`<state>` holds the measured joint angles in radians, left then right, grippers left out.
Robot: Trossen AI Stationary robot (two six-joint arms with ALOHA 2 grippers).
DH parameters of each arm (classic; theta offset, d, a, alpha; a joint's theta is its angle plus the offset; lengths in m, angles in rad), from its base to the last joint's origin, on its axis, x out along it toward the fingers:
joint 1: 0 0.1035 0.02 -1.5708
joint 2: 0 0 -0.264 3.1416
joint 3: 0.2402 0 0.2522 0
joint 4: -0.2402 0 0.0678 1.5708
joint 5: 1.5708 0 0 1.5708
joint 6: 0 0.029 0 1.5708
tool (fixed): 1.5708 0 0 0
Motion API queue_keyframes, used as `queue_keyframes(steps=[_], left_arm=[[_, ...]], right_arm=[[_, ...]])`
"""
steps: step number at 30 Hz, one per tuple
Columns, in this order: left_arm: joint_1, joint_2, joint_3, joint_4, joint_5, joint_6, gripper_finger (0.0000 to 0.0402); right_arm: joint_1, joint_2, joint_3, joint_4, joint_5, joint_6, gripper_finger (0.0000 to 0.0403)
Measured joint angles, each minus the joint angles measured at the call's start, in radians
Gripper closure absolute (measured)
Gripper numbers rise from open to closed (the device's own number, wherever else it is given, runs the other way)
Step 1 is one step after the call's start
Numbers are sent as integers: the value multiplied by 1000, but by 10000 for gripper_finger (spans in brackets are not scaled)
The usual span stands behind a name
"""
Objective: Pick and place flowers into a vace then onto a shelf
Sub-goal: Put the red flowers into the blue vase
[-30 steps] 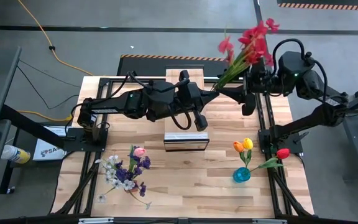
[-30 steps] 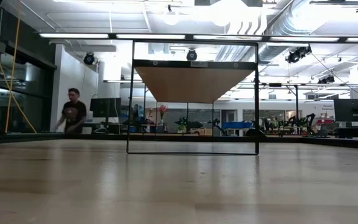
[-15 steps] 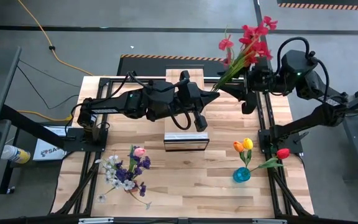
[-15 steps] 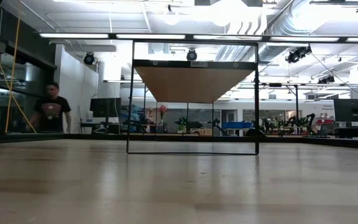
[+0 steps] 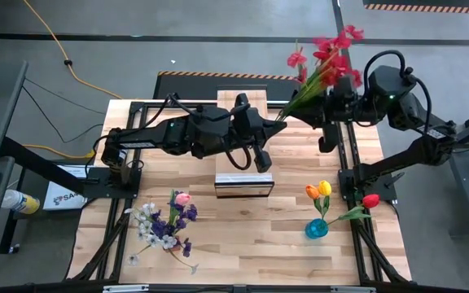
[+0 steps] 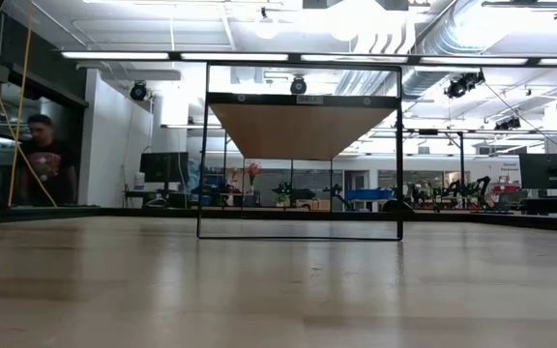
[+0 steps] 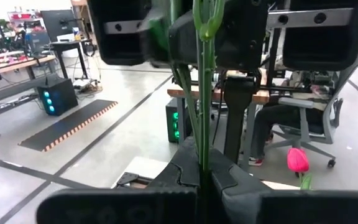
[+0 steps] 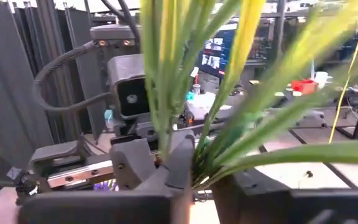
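A spray of red flowers [image 5: 329, 54] on green stems is held in the air over the table's far right part. My left gripper [image 5: 273, 121] is shut on the stems' lower end. My right gripper [image 5: 301, 114] is shut on the same stems a little nearer the blossoms, facing the left one. A blue vase [image 5: 316, 229] stands at the near right, holding orange and yellow tulips and a red tulip [image 5: 370, 200] that leans out to the right. The shelf [image 5: 243, 175] of pale planks runs down the table's middle. The low view shows neither gripper. My left gripper pinches the lower end of the green stems [image 7: 201, 163] between its two fingers, reaching level from the table's left. The stems run on from the fingers toward the other gripper, clear of the table. My right gripper pinches the bundle of stems and leaves [image 8: 196, 169] between its two fingers, coming level from the table's right. The leaves fan out beyond its fingers. The spray slants toward the far right, blossoms uppermost, clear of the table.
A heap of purple, white and pink flowers [image 5: 166, 225] lies on the table at the near left. Black frame rails [image 5: 344, 163] run along both sides of the table. A person [image 6: 43, 159] is in the room beyond the table.
My right gripper has shut on the stems of the red spray, and the blossoms have swayed a little. My left gripper has kept its hold. In the room behind, a person has walked leftward in the low view.
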<state>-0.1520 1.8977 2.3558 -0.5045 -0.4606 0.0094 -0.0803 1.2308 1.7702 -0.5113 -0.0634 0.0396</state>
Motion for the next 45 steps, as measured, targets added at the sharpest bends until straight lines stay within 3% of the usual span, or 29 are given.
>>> queue_keyframes(steps=[3, 17, 25, 31, 45], left_arm=[[0, 0, 0, -2, -2, -13, 376], [1, 0, 0, -22, -5, -19, 374], [1, 0, 0, -22, 0, -48, 275], [1, 0, 0, -23, 0, -48, 223], [-2, 0, -1, -60, 9, -49, 177]], right_arm=[[0, 0, 0, 1, -5, -13, 394], [0, 0, 0, -8, 1, -47, 394], [0, -12, 0, -19, 61, -88, 399], [-1, -38, 0, -35, 105, -119, 400], [-2, -154, 0, -126, 339, -216, 402]])
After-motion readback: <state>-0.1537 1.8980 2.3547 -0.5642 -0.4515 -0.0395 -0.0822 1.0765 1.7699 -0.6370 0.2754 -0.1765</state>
